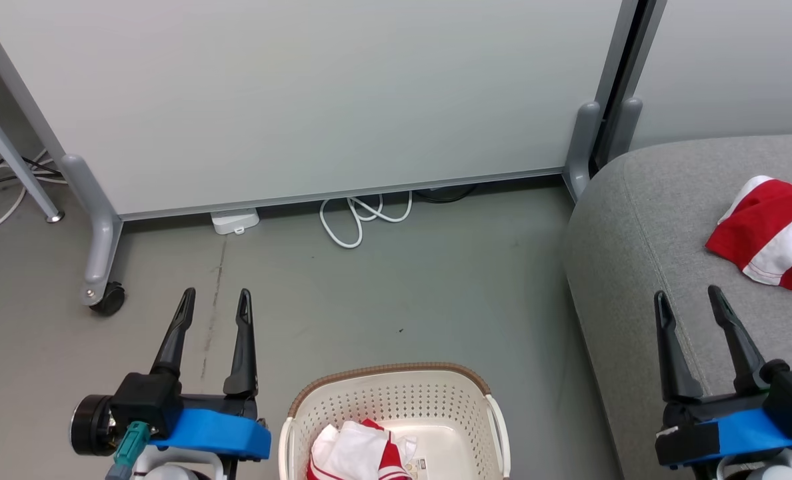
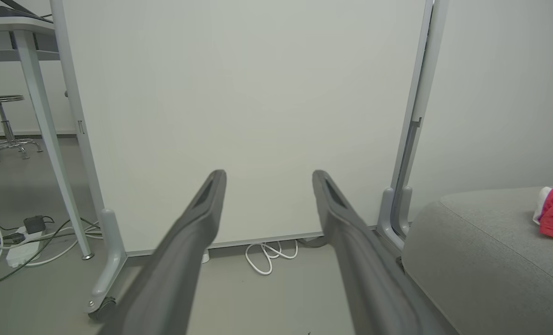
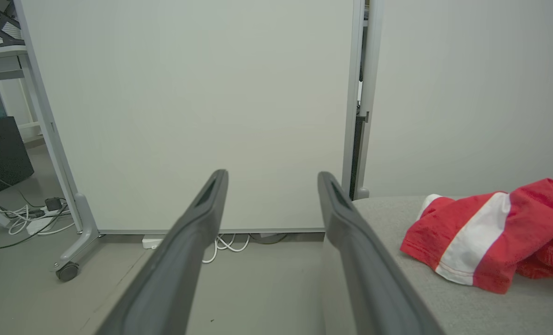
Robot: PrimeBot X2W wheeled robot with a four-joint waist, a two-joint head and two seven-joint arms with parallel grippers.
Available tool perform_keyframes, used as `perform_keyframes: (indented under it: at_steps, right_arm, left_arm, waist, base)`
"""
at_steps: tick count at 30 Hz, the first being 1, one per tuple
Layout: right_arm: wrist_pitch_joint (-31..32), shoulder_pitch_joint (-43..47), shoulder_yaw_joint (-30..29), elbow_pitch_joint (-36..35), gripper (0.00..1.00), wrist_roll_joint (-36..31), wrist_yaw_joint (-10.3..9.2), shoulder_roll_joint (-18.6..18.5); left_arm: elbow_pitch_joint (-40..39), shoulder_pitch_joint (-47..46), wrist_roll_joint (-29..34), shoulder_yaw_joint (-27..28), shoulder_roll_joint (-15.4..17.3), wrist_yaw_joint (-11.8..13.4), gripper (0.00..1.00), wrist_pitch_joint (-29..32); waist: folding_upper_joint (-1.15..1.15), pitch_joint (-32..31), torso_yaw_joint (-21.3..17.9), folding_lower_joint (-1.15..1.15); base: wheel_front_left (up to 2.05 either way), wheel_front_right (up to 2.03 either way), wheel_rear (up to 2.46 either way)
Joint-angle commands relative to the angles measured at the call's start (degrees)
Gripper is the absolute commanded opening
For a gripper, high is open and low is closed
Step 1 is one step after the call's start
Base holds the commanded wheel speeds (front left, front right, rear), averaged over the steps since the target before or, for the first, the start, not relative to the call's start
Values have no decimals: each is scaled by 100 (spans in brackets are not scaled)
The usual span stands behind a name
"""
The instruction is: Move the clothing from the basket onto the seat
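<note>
Left claw (image 1: 217,292): released, two dark fingers parted with nothing between them, held over the bare grey floor (image 1: 403,287) to the left of the basket (image 1: 396,375). Right claw (image 1: 686,291): likewise released, fingers parted and empty, held over the seat (image 1: 636,220) near its left edge. Basket: cream-white, perforated walls, brown rim, standing on the floor between the two claws, apart from the seat's rounded left edge. Red-and-white garment (image 1: 353,453): crumpled inside the basket, toward its left wall, beside a small label (image 1: 419,465). Second red-and-white garment (image 1: 773,233): bunched on the light-grey seat, well in from the left edge and apart from the right claw. White partition panel (image 1: 303,100): upright behind, on a grey foot with a castor (image 1: 108,298). White cable (image 1: 363,217): looped on the floor at the panel's lower edge
</note>
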Motion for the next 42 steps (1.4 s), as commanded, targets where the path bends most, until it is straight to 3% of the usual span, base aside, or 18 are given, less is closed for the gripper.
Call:
perform_keyframes:
  at_steps: [1,27,36,42]
  right_arm:
    - [-18,94,-2,8,100,-23,1,31]
    - [-18,202,88,158,100,-25,1,212]
    - [-18,-115,192,79,100,26,2,56]
    - [-18,-627,271,-57,100,76,1,-205]
  left_arm:
    - [-29,47,47,30,-12,-20,100,-15]
    - [67,106,387,417,-264,-335,100,-15]
    - [607,-651,415,-153,-85,-471,100,-15]
    - [1496,-1609,358,-1200,294,-467,100,-15]
  waist:
    - [0,-18,9,1]
    - [0,-95,25,1]
    - [0,229,-109,1]
    - [0,898,-293,1]
  base:
    - [0,0,0]
    - [0,0,0]
    - [0,0,0]
    - [0,0,0]
